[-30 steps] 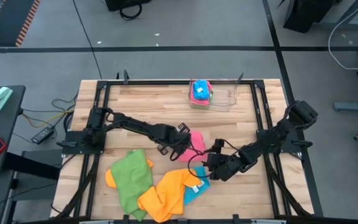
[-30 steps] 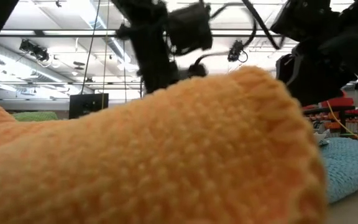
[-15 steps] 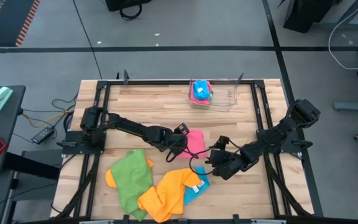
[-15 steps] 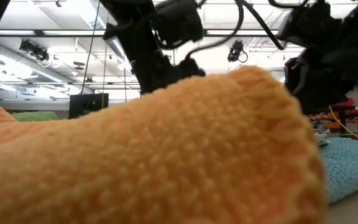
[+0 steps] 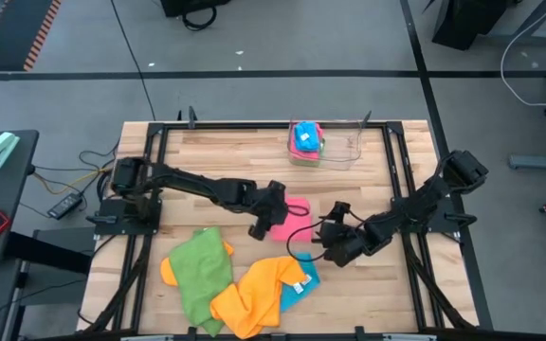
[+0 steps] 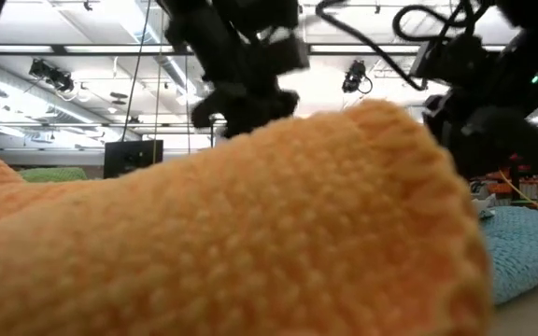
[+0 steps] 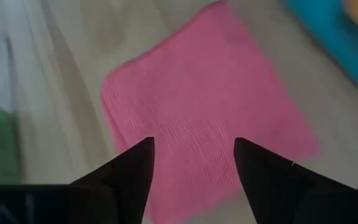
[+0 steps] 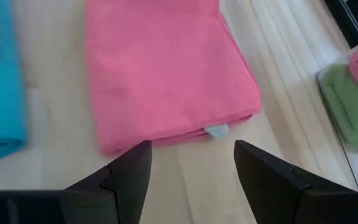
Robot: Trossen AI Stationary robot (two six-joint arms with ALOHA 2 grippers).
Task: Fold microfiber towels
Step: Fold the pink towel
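Pink towel (image 5: 295, 214) lies folded flat near the middle of the table (image 5: 226, 161), a small white tag showing at one folded edge in the right wrist view. Left gripper (image 5: 259, 230) hangs just over the towel's back left corner, fingers (image 7: 129, 174) spread apart with nothing between them; the pink cloth shows through the gap. Right gripper (image 5: 325, 248) sits just off the towel's right side, toward the table's front, its fingers (image 8: 129, 171) also spread wide and holding nothing.

Orange towel (image 5: 259, 294) lies rumpled at the front edge, partly over a blue towel (image 5: 301, 287) whose end sticks out beside it. In the low view the orange cloth fills most of the picture. Green towel (image 5: 200, 275) is crumpled toward the front left corner, lying over more orange cloth (image 5: 169, 273).

Clear tray (image 5: 322, 147) stands at the back edge, holding a stack of folded towels (image 5: 305, 139), blue on top.
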